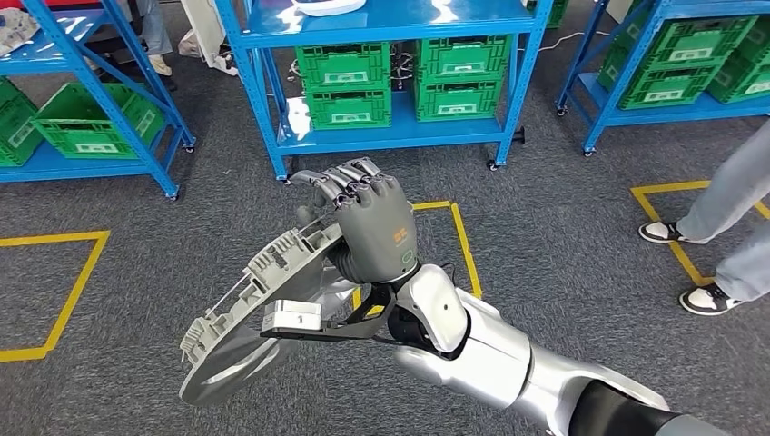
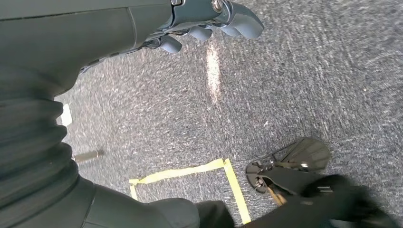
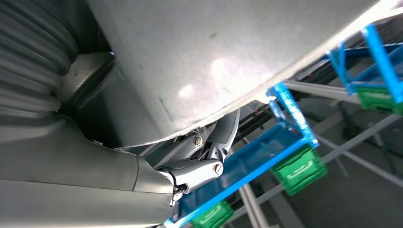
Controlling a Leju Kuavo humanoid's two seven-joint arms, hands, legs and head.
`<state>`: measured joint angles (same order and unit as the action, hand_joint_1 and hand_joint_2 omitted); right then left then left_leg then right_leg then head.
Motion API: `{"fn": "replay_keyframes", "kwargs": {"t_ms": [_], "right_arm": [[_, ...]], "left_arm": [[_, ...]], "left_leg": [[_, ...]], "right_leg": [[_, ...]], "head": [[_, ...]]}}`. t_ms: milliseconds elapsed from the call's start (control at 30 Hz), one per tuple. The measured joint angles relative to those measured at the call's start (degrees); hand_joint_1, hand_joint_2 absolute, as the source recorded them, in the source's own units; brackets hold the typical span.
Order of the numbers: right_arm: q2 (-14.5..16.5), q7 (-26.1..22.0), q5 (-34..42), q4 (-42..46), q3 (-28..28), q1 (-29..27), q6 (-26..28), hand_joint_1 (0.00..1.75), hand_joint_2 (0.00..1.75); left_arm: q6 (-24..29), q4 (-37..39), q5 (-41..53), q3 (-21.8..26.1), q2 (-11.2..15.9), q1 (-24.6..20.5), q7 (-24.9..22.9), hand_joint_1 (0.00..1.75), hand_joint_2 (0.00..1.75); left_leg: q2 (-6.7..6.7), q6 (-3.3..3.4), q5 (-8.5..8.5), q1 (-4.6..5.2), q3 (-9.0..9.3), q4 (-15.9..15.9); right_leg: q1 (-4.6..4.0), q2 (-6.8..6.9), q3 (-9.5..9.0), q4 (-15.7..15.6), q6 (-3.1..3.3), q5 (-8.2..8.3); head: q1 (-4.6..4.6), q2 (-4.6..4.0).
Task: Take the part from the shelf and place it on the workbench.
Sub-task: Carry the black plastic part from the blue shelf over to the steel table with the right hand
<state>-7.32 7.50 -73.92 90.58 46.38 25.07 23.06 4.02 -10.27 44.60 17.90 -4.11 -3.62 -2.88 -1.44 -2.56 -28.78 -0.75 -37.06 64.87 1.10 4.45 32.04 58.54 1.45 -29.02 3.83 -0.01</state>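
Firmly gripping the part (image 1: 263, 300) in right hand (image 1: 368, 227), long axis slanting down-left away from fingers; left hand (image 2: 209, 23) open, holding nothing, hanging farther off.

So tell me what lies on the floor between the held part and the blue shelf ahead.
In the head view, bare grey carpet lies between the grey part in the right hand and the blue shelf; yellow floor tape runs beside the hand.
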Motion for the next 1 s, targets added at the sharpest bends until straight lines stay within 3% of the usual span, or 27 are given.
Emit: {"fn": "replay_keyframes", "kwargs": {"t_ms": [67,100,167,233,300,367,400,433,500,567,600,667,700,767,833,900,933,1000], "right_arm": [[0.0,0.0,0.0,0.0,0.0,0.2,0.1,1.75,1.75],[0.0,0.0,0.0,0.0,0.0,0.2,0.1,1.75,1.75],[0.0,0.0,0.0,0.0,0.0,0.4,0.2,1.75,1.75],[0.0,0.0,0.0,0.0,0.0,0.5,0.3,1.75,1.75],[0.0,0.0,0.0,-0.1,0.0,0.6,0.4,1.75,1.75],[-0.2,-0.1,0.2,-0.3,0.0,0.4,0.6,1.75,1.75],[-0.2,-0.1,0.3,-0.4,0.1,0.3,0.7,1.75,1.75],[-0.3,-0.3,0.5,-0.5,0.1,0.3,0.8,1.75,1.75],[-0.3,-0.5,1.0,-0.6,0.2,0.5,1.0,1.75,1.75],[-0.3,-0.7,1.6,-0.6,0.3,0.9,1.1,1.75,1.75],[-0.3,-0.8,1.9,-0.7,0.3,1.1,1.2,1.75,1.75],[-0.3,-1.0,2.1,-0.7,0.4,1.3,1.4,1.75,1.75],[-0.3,-1.1,2.1,-0.8,0.4,1.4,1.4,1.75,1.75],[-0.2,-1.2,2.1,-0.8,0.4,1.6,1.5,1.75,1.75],[-0.2,-1.4,2.2,-1.0,0.5,1.7,1.7,1.75,1.75],[-0.2,-1.5,2.4,-1.1,0.6,1.8,1.8,1.75,1.75],[-0.2,-1.5,2.4,-1.1,0.6,1.8,1.8,1.75,1.75],[-0.2,-1.4,2.5,-1.1,0.6,1.9,1.9,1.75,1.75]], "left_arm": [[0.0,0.0,0.1,0.0,0.0,-0.2,0.0,0.0,1.75],[0.0,0.0,0.1,0.0,0.0,-0.3,0.0,0.0,1.75],[0.0,0.0,0.1,0.0,0.1,-0.4,0.0,0.0,1.75],[-0.1,0.0,0.1,0.0,0.1,-0.3,0.0,0.0,1.75],[-0.1,0.0,0.1,0.1,0.0,-0.4,0.0,0.0,1.75],[-0.1,0.0,0.1,0.1,0.0,-0.6,0.0,0.0,1.75],[-0.2,0.0,0.1,0.1,0.0,-0.5,0.0,0.0,1.75],[-0.2,0.0,0.1,0.2,0.0,-0.4,0.0,0.0,1.75],[-0.3,0.1,0.1,0.2,0.0,-0.3,0.0,0.0,1.75],[-0.1,0.0,0.0,0.4,0.0,-0.3,0.1,0.0,1.75],[-0.1,0.0,0.0,0.4,0.0,-0.3,0.1,0.0,1.75],[0.0,0.0,0.0,0.6,0.0,-0.1,0.2,0.0,1.75],[0.1,0.0,-0.1,0.6,0.1,0.1,0.2,0.0,1.75],[0.1,0.1,-0.1,0.7,0.1,0.4,0.2,0.0,1.75],[0.1,0.1,-0.1,0.7,0.0,0.3,0.2,0.0,1.75],[0.2,0.1,0.0,0.7,0.0,0.2,0.1,0.0,1.75],[0.2,0.1,0.0,0.7,0.0,0.2,0.1,0.0,1.75],[0.2,0.1,0.1,0.7,0.1,0.2,0.0,0.0,1.75]], "left_leg": [[-1.67,0.73,1.49,0.39,3.34,-6.0],[-1.9,1.16,1.51,0.62,3.66,-6.9],[-0.72,1.97,1.93,0.68,3.63,-7.3],[0.41,2.73,2.62,0.36,4.03,-8.1],[1.51,3.29,3.22,0.19,4.05,-8.5],[2.85,3.47,3.52,0.23,3.71,-8.5],[3.57,3.41,3.63,0.24,3.55,-8.4],[4.32,3.28,3.73,0.22,3.36,-8.2],[5.81,2.89,3.94,0.1,2.72,-7.6],[7.14,2.22,3.95,0.22,1.91,-6.9],[7.61,1.86,3.96,0.28,1.58,-6.8],[8.44,1.11,4.21,0.26,1.09,-7.1],[8.14,0.86,4.24,0.22,0.85,-6.9],[5.7,0.46,2.3,0.27,-0.6,-3.9],[2.83,0.11,-1.94,0.27,-3.79,3.5],[1.94,-0.15,-4.53,0.2,-6.22,9.4],[1.77,-0.12,-4.29,0.2,-5.9,9.4],[0.67,0.28,-1.56,0.33,-1.76,2.9]], "right_leg": [[-0.13,1.03,-0.19,0.0,-0.66,-0.06],[-0.16,1.49,-0.3,-0.1,-1.07,-0.05],[-0.12,2.3,-0.69,-0.5,-1.93,0.02],[-0.03,0.52,-0.55,0.7,-2.53,-1.08],[0.02,-2.79,1.83,6.3,-2.71,-4.5],[-0.04,-4.15,5.19,13.5,-2.68,-7.66],[-0.04,-4.31,5.96,15.0,-2.66,-7.86],[-0.02,-4.41,5.58,14.2,-2.63,-6.88],[0.12,-5.34,2.04,6.9,-2.5,-3.34],[-0.03,-6.77,-0.57,0.9,-2.14,-1.29],[-0.17,-7.09,-0.72,0.1,-1.84,-1.12],[-0.29,-6.25,-0.47,0.2,-0.92,-0.71],[-0.24,-5.72,-0.48,0.1,-0.46,-0.42],[-0.03,-4.58,-0.56,-0.2,0.33,0.16],[-0.12,-3.42,-0.38,-0.2,0.57,0.29],[-0.22,-2.05,-0.18,-0.2,0.58,0.3],[-0.25,-1.35,-0.11,-0.2,0.57,0.31],[-0.3,0.0,-0.14,-0.2,0.46,0.28]], "head": [[0.06,0.0],[0.09,0.01],[0.12,0.0],[0.19,0.0],[0.24,0.01],[0.25,0.0],[0.26,0.01],[0.26,0.01],[0.26,0.01],[0.26,0.01],[0.23,0.01],[0.13,-0.01],[0.14,-0.01],[-0.1,0.0],[-0.35,0.01],[-0.36,0.0],[-0.36,0.01],[-0.36,0.01]]}}
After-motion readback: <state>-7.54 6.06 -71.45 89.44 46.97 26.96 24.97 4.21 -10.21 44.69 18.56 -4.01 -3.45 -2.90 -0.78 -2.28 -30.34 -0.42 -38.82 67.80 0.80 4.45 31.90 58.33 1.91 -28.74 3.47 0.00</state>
